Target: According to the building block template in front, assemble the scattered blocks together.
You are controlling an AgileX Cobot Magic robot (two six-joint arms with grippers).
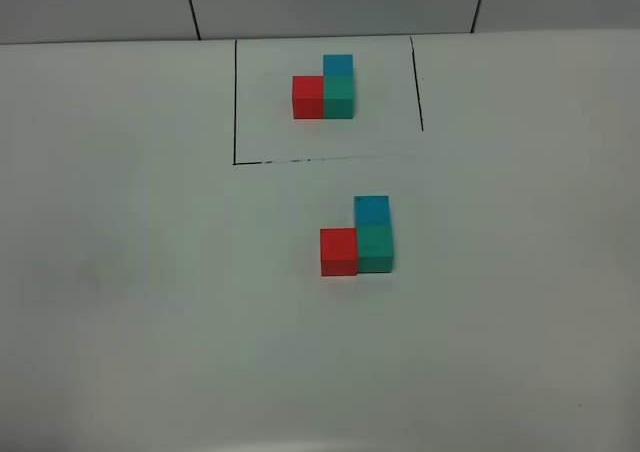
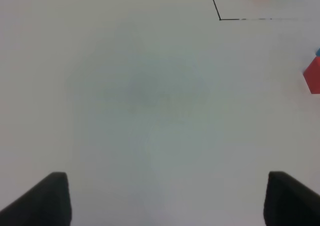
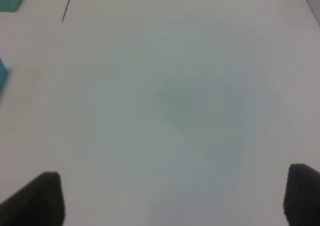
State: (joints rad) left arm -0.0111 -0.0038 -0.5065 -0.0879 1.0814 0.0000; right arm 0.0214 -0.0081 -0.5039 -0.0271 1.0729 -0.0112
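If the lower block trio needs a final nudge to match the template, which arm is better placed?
Left, marginally: its view shows the red block at the edge; both hands are open over bare table.

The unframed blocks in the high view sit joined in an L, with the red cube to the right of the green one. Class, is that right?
Not quite. The high view shows the red cube to the left of the green one; the blocks are otherwise joined in an L.

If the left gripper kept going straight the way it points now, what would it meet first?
Probably only the bare table. The left gripper is open and empty, with plain white surface ahead. The red cube and the drawn outline sit off to one side of that line, though depth is hard to judge.
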